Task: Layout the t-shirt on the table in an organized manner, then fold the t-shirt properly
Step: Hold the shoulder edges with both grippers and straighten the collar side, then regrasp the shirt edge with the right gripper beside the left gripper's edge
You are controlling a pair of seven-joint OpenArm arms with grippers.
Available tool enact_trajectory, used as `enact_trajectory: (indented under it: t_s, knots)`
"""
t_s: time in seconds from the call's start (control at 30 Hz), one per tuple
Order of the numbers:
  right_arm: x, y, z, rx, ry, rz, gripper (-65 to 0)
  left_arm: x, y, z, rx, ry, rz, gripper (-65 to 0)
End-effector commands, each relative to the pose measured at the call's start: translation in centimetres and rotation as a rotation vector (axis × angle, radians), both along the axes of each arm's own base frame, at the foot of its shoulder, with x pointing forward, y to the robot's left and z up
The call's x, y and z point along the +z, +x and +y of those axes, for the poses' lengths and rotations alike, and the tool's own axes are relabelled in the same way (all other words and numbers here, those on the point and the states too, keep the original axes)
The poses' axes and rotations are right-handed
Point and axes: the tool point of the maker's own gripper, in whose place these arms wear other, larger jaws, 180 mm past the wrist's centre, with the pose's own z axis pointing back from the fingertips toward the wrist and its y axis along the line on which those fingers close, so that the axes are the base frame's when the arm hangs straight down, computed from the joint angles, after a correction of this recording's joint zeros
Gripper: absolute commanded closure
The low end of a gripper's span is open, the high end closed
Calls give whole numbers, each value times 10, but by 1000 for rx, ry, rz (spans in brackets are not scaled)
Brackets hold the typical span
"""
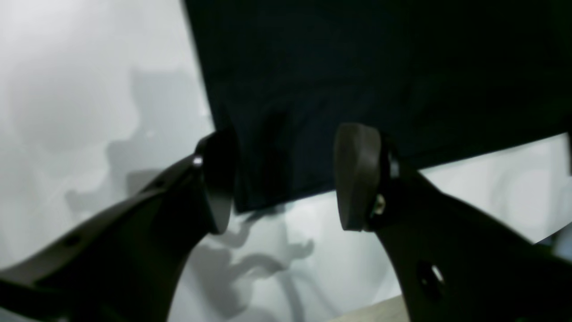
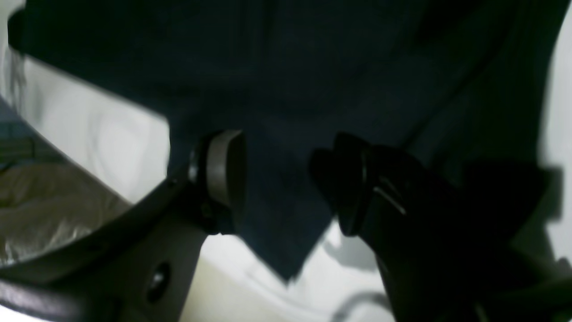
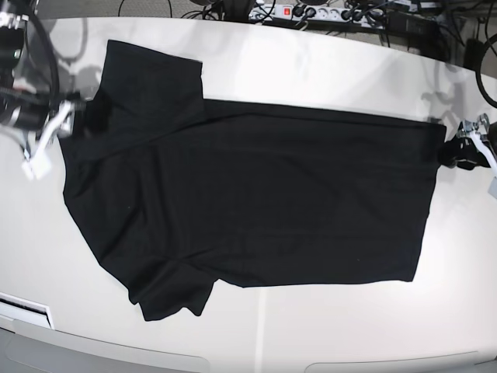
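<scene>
Fabric of the t-shirt covers the middle of the table, spread flat and sideways in the base view: collar and sleeves toward that view's left, straight hem toward its right. One sleeve points to the far edge, the other to the near edge. The cloth is plain black; no print, label or writing can be read on it anywhere.

The left gripper sits at the hem corner on the base view's right. Its jaws stand well apart with a corner of the shirt lying on the table below and between them, and neither pad presses on the cloth. It holds nothing.

The right gripper is at the shoulder end on the base view's left. Its jaws are likewise spread, a pointed fold of black cloth lying in the gap without being pinched.

A power strip and cables lie beyond the far table edge; its markings are too small to read.
</scene>
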Motion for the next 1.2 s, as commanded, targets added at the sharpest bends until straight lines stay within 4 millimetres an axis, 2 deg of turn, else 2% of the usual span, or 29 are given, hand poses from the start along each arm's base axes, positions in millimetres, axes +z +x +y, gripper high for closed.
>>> enact_trajectory:
  t_s: [0.0, 0.13, 0.23, 0.37, 0.6, 0.8, 0.87, 1.0, 1.07, 1.1, 1.17]
  knots:
    - [3, -3, -1, -5, 8, -15, -329, 17, 11, 7, -6, 17, -50, -360]
    - [-13, -33, 7, -70, 49, 23, -329, 19, 12, 5, -4, 1, -58, -360]
    - [-28, -47, 3, -111, -7, 30, -330, 18, 12, 5, -3, 2, -57, -360]
    - [-50, -57, -7, -192, -114, 69, -335, 19, 12, 5, -4, 2, -58, -360]
    - [-67, -71, 8, -228, -10, 124, -335, 18, 12, 4, -3, 0, -57, -360]
    - [-91, -86, 19, -263, 59, 201, -334, 18, 12, 4, -3, -1, -58, -360]
    - [-92, -91, 31, -249, 127, 213, -334, 18, 12, 4, -3, -2, -58, -360]
    - [-80, -93, 54, -245, 269, 246, -325, 18, 12, 4, -3, -2, -58, -360]
    - [-73, -87, 59, -233, 309, 244, -277, 18, 12, 4, -3, -3, -59, -360]
    - [-72, -85, 60, -225, 312, 243, -230, 19, 13, 3, -2, -10, -62, -360]
    - [-67, -77, 61, -210, 316, 228, -95, 21, 14, 1, 0, -25, -69, -360]
